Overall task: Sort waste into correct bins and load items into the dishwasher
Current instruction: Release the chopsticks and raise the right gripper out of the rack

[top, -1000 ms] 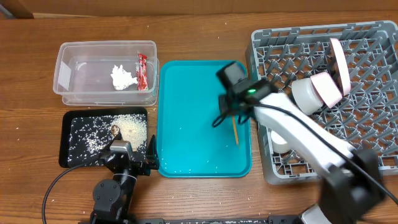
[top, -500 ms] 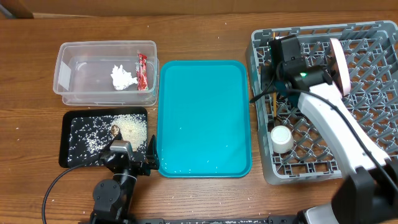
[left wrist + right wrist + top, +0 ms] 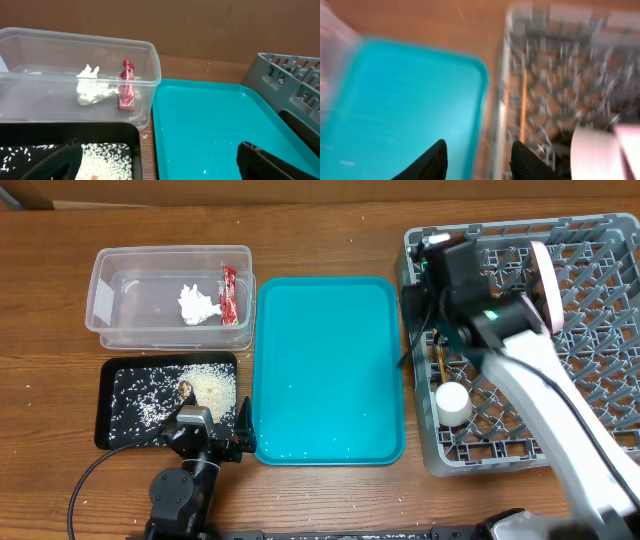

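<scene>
right end effector (image 3: 477,161): spread, empty | chopstick (image 3: 524,102): just ahead, lying in dish rack (image 3: 555,20) | left end effector (image 3: 159,162): spread

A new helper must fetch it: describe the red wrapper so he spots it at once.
Find the big teal plastic tray at the centre; left of its far end stands a clear rectangular plastic tub. Inside, at the end nearest the tray, lies the shiny red crinkled wrapper beside a crumpled white napkin. It is the only red thing there.
</scene>
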Tool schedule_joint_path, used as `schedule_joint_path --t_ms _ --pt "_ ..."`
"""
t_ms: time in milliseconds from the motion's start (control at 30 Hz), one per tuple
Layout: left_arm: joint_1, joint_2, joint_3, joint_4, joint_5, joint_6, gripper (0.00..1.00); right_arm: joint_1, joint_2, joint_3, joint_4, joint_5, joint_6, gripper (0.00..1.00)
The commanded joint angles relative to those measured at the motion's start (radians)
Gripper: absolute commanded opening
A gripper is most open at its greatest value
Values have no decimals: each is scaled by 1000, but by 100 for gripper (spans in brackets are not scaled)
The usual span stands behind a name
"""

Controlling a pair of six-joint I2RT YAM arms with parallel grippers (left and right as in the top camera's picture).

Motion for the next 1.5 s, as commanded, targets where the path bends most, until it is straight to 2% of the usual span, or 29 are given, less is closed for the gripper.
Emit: schedule_joint_path --t_ms 0,100,200,233,567,1000,1467 --pt "6 -11 -4 3 8 -10 100 63 -191 64 4 -37 0 45" --pt "6 -11 -4 3 8 -10 100 113 -303 64 -19 -116 0 51" --pt "6 -11 -4 3 8 -10 100 155 -390 64 -41 -208 0 77" --pt "6 -11 -4 3 8 -10 100 169 -416 64 -52 -228 0 100" --pt "6 -11 -4 3 8 -10 100 211 -544 64 -139 -252 0 100" --pt "6 -11 -4 3 8 -10 100 211 -523 64 -252 -252 0 100" --pt "6 -11 -4 3 8 -10 100 210 -448 64 -257 -251 0 100"
